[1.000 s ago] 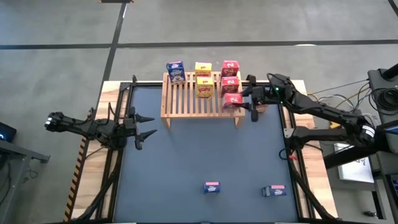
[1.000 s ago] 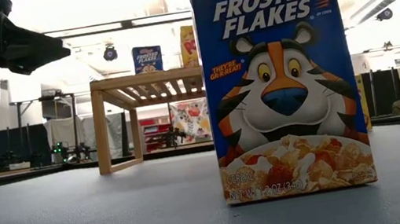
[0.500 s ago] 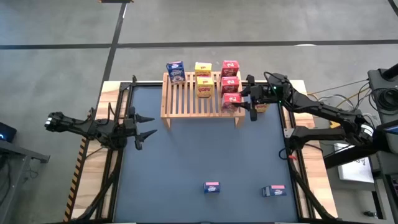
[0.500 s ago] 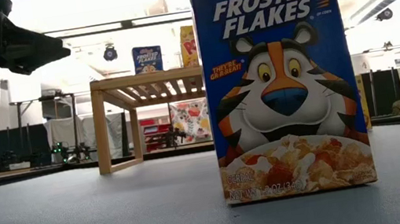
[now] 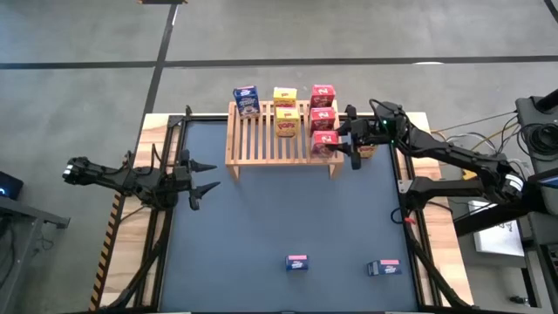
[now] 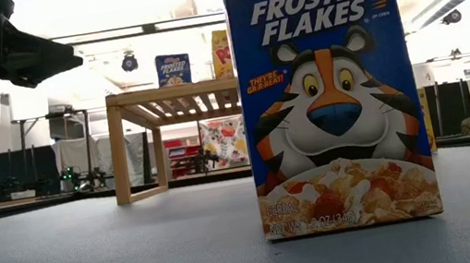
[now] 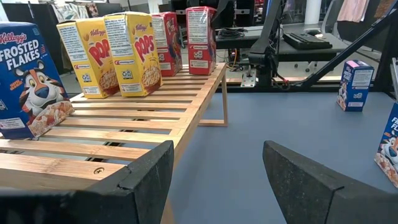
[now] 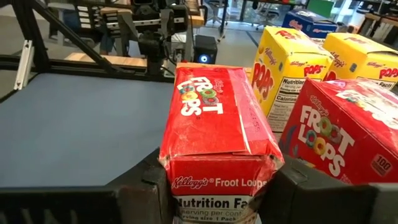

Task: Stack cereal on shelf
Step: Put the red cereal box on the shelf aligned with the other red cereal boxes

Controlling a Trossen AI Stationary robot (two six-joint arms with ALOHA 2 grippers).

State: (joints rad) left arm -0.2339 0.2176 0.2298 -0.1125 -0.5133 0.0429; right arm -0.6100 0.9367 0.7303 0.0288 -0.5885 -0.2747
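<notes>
Since a second ago, right gripper (image 5: pixel 352 144) has stayed at the red Froot Loops box (image 5: pixel 326 141) on the shelf (image 5: pixel 261 144) edge at 3 o'clock; I see its fingers still bracketing it. Left gripper (image 5: pixel 203 175) idles at 9 o'clock, fingers parted, empty.

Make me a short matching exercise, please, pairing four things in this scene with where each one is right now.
Things:
1. blue box
2. yellow boxes
3. right gripper
4. left gripper

Places:
A. open, at the table's left edge, away from the rack
B. middle of the rack top, at its back
C. back left corner of the rack top
D. at the rack's right end, around the nearest red box

Pairs: 1-C, 2-B, 3-D, 4-A
</notes>
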